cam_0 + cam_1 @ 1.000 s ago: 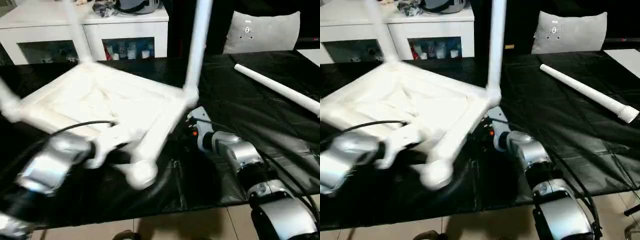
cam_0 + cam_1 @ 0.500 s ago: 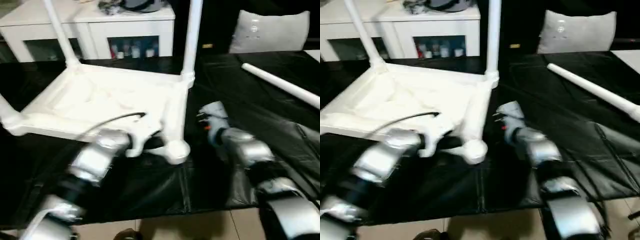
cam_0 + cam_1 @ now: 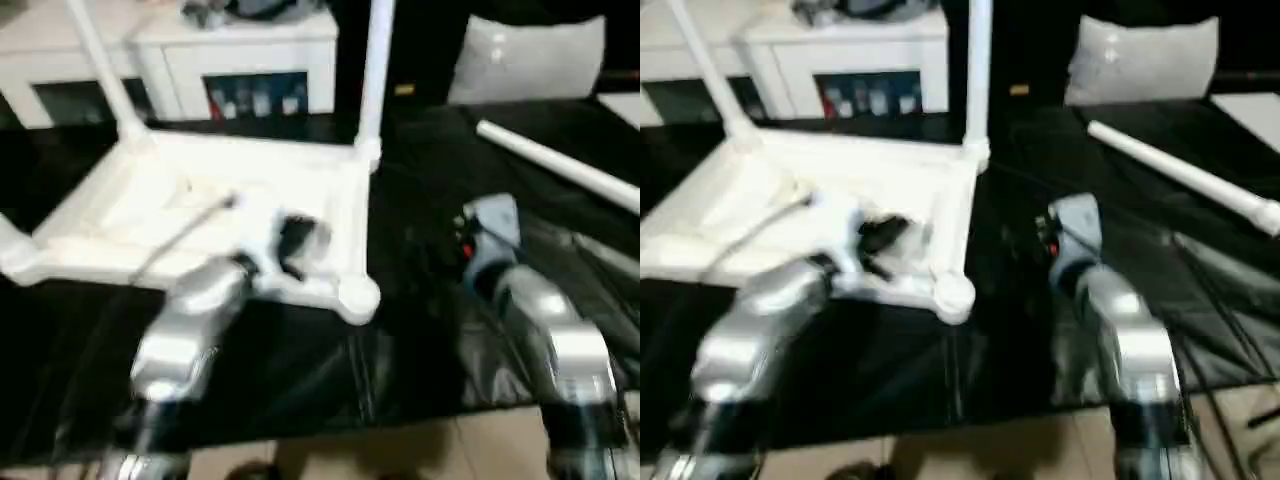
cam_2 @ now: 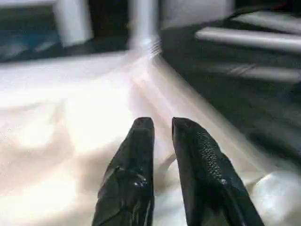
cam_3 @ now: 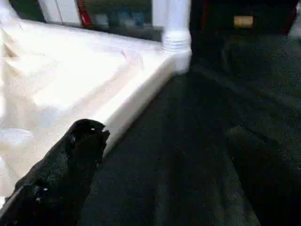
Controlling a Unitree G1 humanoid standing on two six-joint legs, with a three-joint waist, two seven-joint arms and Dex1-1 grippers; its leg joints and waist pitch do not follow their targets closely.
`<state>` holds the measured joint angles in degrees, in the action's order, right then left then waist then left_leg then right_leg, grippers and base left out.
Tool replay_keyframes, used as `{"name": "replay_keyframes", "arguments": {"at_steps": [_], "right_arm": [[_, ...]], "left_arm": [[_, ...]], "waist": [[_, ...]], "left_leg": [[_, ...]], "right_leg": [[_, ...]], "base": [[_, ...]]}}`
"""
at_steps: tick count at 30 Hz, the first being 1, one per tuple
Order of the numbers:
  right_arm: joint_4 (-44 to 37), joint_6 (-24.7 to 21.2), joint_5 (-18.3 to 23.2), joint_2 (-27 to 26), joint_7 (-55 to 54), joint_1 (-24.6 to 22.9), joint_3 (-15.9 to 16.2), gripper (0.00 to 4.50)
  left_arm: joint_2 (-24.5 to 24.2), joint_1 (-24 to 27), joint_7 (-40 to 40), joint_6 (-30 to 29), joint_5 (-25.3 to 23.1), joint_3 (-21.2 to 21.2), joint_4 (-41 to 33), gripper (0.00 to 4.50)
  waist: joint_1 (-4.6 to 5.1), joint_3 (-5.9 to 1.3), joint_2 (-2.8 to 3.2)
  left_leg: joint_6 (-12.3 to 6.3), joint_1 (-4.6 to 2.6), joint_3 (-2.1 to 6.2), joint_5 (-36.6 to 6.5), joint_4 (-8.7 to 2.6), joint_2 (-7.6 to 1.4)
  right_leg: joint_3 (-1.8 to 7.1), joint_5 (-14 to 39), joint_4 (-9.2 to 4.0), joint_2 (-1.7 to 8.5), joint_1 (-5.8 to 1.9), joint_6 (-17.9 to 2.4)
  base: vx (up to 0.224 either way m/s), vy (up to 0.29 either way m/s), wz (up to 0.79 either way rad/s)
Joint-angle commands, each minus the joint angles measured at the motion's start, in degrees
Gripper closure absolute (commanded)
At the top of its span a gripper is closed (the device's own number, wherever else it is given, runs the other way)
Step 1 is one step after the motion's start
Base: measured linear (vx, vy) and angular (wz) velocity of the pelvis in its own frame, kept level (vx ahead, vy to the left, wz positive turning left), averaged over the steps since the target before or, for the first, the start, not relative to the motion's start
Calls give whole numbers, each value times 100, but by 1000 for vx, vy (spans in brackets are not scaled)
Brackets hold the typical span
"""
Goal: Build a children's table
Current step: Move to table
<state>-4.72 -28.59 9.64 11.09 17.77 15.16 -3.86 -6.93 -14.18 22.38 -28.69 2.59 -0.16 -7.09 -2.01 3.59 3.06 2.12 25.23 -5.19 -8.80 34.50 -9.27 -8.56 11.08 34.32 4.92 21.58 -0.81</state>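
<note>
Tabletop (image 3: 200,200), white plastic, lies upside down on the black-covered work table (image 3: 420,340), ribbed underside up, toward my left side of the surface. Legs fitted, as far as I can see: two far corners carry upright white legs, one at the far left (image 3: 95,60), one at the far right (image 3: 378,70); a third stub seems to run off the near-left corner at the picture edge, though I cannot confirm it. Near-right corner socket (image 3: 357,297) stands empty, so I judge at least one leg still to go. Spare leg (image 3: 1180,175) lies loose on the black cover, well apart to my right, flared end toward the right edge. Left gripper (image 4: 162,129) sits over the underside just inside the near rim, its two black fingers a narrow gap apart with nothing between them that I can make out. Right gripper (image 3: 1060,235) hovers over bare black cover just beside the tabletop's right rim; one finger (image 5: 77,146) shows in its wrist view, so I read it as spread wide and empty. Room for moving: open black surface between the right rim and the spare leg, which I judge enough for the right arm to sweep across. Edges to mind: the near table edge just below the empty socket, and the standing far-right leg, which an arm crossing inward could knock. White cabinet (image 3: 250,60) behind, well clear.
</note>
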Motion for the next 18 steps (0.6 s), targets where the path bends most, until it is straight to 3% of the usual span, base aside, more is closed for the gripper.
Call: {"name": "replay_keyframes", "arguments": {"at_steps": [1, 2, 3, 4, 5, 6, 7, 8, 9, 10, 11, 12, 13, 14, 15, 16, 17, 18], "right_arm": [[-256, 24, 31, -33, -160, -71, -8, 0], [-335, -2, -33, -11, -181, -126, 22, 0], [-438, -42, -113, 27, -201, -201, 60, 0], [-449, -103, -79, 9, -204, -228, 43, 0], [-506, -233, -9, -15, -195, -270, 13, 0], [-522, -271, -10, -6, -193, -283, 11, 0], [-523, -295, -46, 31, -191, -289, 10, 0], [-534, -311, -52, 44, -196, -295, 6, 0], [-577, -361, -18, 62, -184, -309, -9, 0], [-593, -376, -8, 63, -184, -316, -12, 0], [-612, -473, 31, 61, -239, -295, -67, 0], [-612, -473, 31, 61, -239, -295, -67, 0], [-619, -545, 48, 72, -251, -285, -79, 0], [-665, -700, 121, 34, -314, -300, -150, 0], [-683, -733, 136, 25, -328, -308, -165, 0], [-683, -733, 136, 25, -328, -308, -165, 0], [-707, -733, 128, 76, -283, -334, -127, 0], [-728, -728, 152, 123, -191, -373, -79, 0]], "left_arm": [[65, 127, -236, -106, -64, 81, -203, 322], [92, 178, -319, -178, -63, 97, -277, 322], [117, 238, -415, -270, -70, 99, -369, 308], [121, 259, -452, -278, -85, 109, -392, 294], [125, 291, -507, -330, -92, 123, -448, 294], [121, 305, -527, -343, -100, 130, -465, 294], [111, 338, -565, -362, -120, 147, -488, 289], [108, 355, -593, -381, -123, 149, -508, 281], [115, 392, -635, -426, -122, 142, -563, 269], [118, 401, -646, -438, -122, 139, -578, 255], [111, 463, -676, -484, -110, 120, -664, 255], [111, 463, -676, -484, -110, 120, -664, 243], [105, 493, -688, -496, -102, 111, -692, 243], [98, 539, -720, -538, -92, 86, -744, 225], [96, 548, -732, -553, -88, 78, -760, 225], [96, 548, -732, -553, -88, 78, -760, 211], [103, 568, -752, -576, -89, 64, -793, 211], [112, 577, -759, -590, -87, 49, -814, 211]], "waist": [[189, -236, 101], [145, -249, 90], [84, -221, 51], [-3, -202, -47], [-33, -205, -247], [-80, -217, -391], [-243, -109, -349], [-154, 10, -443], [-260, -52, -414], [-260, -121, -425], [-223, -308, -253], [-232, -390, -56], [66, -470, 40], [35, -449, -128], [26, -430, -65], [26, -430, -65], [-16, -354, -245], [-6, -419, -472]], "left_leg": [[-723, -356, 1106, -3180, -1027, -768], [-680, -403, 1210, -3294, -1043, -743], [-518, -340, 1268, -3497, -1087, -624], [-383, -213, 1179, -3673, -1080, -330], [-230, -96, 952, -3285, -626, 155], [-178, -125, 565, -2703, 255, 456], [-515, -111, -135, -1658, 1356, 365], [-563, 50, -237, -1604, 1513, 281], [-635, 48, -304, -1683, 1344, 163], [-763, -8, -329, -1844, 1165, 142], [-1105, -155, -237, -1374, 503, -120], [-1781, -705, 824, -286, -246, -1263], [-2391, -1024, 1254, 407, -360, -1745], [-2514, -1308, 1029, 2036, -207, -2076], [-2836, -1181, 845, 3257, -40, -1669], [-2836, -1181, 845, 3257, -40, -1669], [-2893, -596, 139, 2429, -187, -671], [-2695, -456, -90, 1014, 140, 46]], "right_leg": [[259, 1303, 386, -73, -57, -946], [333, 1397, 469, -92, -10, -1028], [489, 1356, 536, -87, 34, -1176], [613, 1429, 332, -36, 3, -1578], [636, 2225, -259, 170, -92, -2355], [558, 3021, -743, 494, -56, -2818], [477, 3938, -993, 762, -101, -2826], [304, 4217, -955, 791, -135, -2257], [234, 3930, -852, 877, -382, -1856], [316, 3495, -820, 855, -487, -1807], [-39, 2136, -802, 623, -770, -1210], [-343, 1547, -733, 60, -447, -845], [-208, 1353, 678, 20, 112, -124], [394, 1564, 1145, 267, 765, -191], [746, 922, 1201, 341, 965, -442], [746, 922, 1201, 341, 965, -442], [688, -233, 624, -18, 505, -1024], [637, -812, 97, 10, 196, -2419]], "base": [[12, -104, 52], [8, -173, 70], [8, -173, 70], [8, -243, 84], [3, -282, 75], [3, -282, 75], [-26, -268, 60], [-7, -244, 48], [-7, -244, 48], [17, -234, 64], [-9, -226, 89], [-9, -226, 89], [10, -267, 73], [41, -251, 46], [41, -251, 46], [6, -216, 28], [-36, -253, 12], [-36, -253, 12]]}}
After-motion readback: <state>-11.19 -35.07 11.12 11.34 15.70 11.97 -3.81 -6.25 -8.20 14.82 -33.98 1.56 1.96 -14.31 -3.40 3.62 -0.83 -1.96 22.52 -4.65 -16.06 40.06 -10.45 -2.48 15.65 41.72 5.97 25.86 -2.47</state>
